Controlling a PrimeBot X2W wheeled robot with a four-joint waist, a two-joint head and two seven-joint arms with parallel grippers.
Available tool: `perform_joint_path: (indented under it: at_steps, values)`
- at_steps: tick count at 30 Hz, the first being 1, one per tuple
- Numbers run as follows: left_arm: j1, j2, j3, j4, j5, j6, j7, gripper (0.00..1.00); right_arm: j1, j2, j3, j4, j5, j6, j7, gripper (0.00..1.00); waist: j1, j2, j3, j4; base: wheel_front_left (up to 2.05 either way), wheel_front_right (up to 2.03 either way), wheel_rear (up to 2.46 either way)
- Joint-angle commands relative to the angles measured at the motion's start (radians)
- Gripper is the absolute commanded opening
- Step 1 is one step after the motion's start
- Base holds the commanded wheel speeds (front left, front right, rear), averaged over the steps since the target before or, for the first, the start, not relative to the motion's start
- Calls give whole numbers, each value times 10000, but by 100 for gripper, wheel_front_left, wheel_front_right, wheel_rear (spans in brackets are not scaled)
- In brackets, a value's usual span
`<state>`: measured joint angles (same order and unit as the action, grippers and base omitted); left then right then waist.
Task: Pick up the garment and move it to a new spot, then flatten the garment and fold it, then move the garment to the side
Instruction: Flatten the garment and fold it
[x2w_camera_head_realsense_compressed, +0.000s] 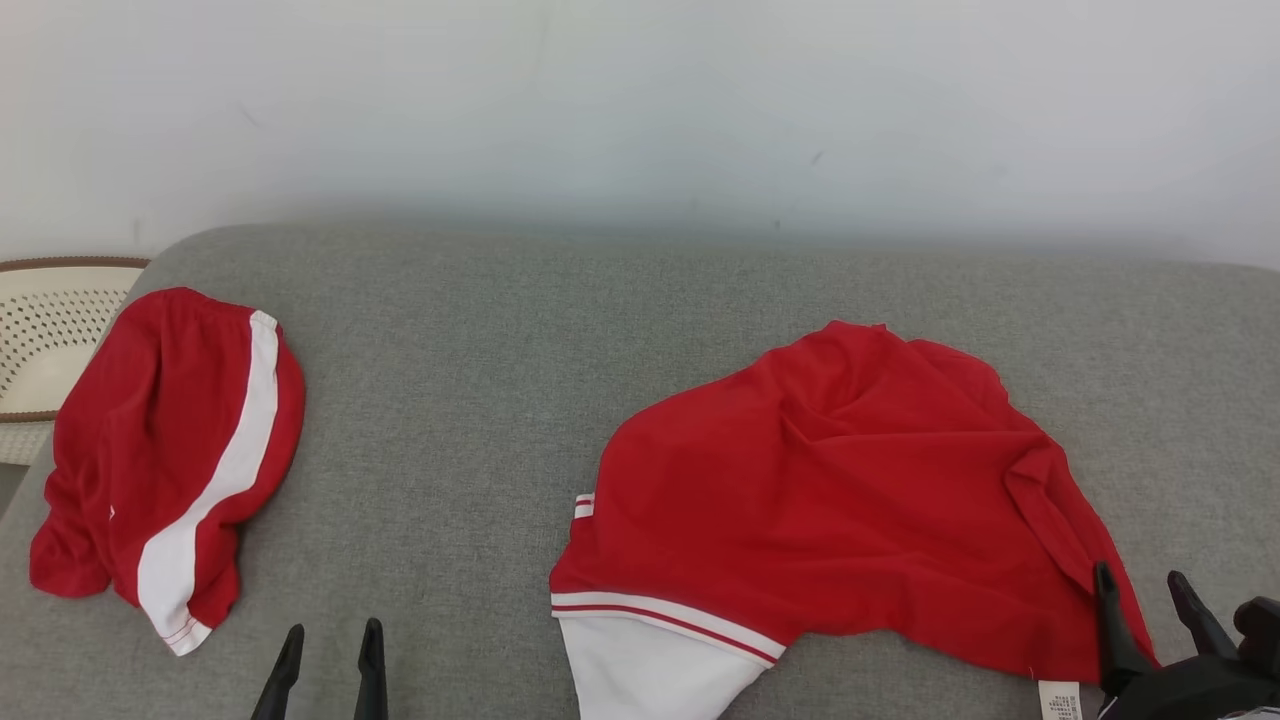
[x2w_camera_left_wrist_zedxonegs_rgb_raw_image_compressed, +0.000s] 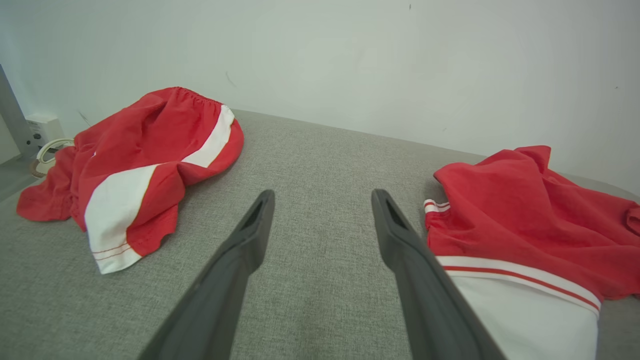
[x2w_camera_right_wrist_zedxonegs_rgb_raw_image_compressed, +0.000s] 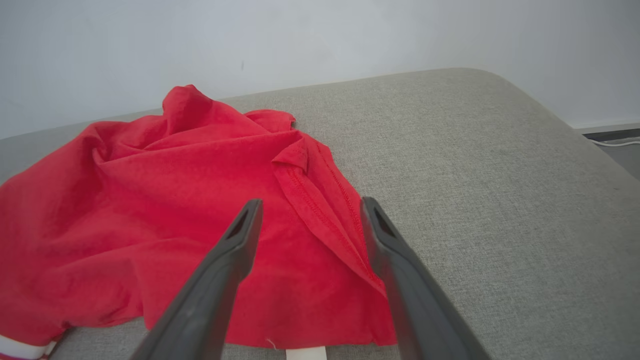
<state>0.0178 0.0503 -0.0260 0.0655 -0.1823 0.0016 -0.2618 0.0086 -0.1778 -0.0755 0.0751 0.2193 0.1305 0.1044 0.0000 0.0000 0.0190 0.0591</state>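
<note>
The garment (x2w_camera_head_realsense_compressed: 850, 500) is a red piece with a white, red-striped band, lying rumpled on the right half of the grey cushion (x2w_camera_head_realsense_compressed: 480, 400). It also appears in the left wrist view (x2w_camera_left_wrist_zedxonegs_rgb_raw_image_compressed: 525, 215) and the right wrist view (x2w_camera_right_wrist_zedxonegs_rgb_raw_image_compressed: 175, 200). My right gripper (x2w_camera_head_realsense_compressed: 1140, 573) stands open over the garment's near right corner, with a folded hem lying loose below its fingers (x2w_camera_right_wrist_zedxonegs_rgb_raw_image_compressed: 311, 201). My left gripper (x2w_camera_head_realsense_compressed: 334, 628) is open above bare cushion, left of the garment, with nothing between its fingers (x2w_camera_left_wrist_zedxonegs_rgb_raw_image_compressed: 322, 195).
A second red garment with a broad white stripe (x2w_camera_head_realsense_compressed: 170, 450) lies bunched at the cushion's left end (x2w_camera_left_wrist_zedxonegs_rgb_raw_image_compressed: 140, 160). A cream perforated basket (x2w_camera_head_realsense_compressed: 50, 330) stands beyond that end. A white wall runs behind. Bare cushion lies between the two garments.
</note>
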Motion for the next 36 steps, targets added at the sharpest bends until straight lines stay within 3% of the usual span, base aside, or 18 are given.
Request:
perform_joint_path:
  at_steps: [1,14,21,36]
  values:
    - [73,2,58,-77,97,38,-42,100,-121,3,78,27,66,4,-222,100,0,0,-5,18,0,0,0]
    - [59,1,245,-572,277,139,-44,100,-382,-39,1625,222,29,4,-3228,100,0,0,-28,-2,0,0,0]
    - [16,1,337,-661,621,81,-42,100,-532,-87,2063,421,-177,5,-3644,100,0,0,-107,-157,0,0,0]
    - [0,104,477,-481,1262,-13,-42,100,-134,191,1951,-71,-748,5,-3695,100,0,0,-256,-772,0,0,0]
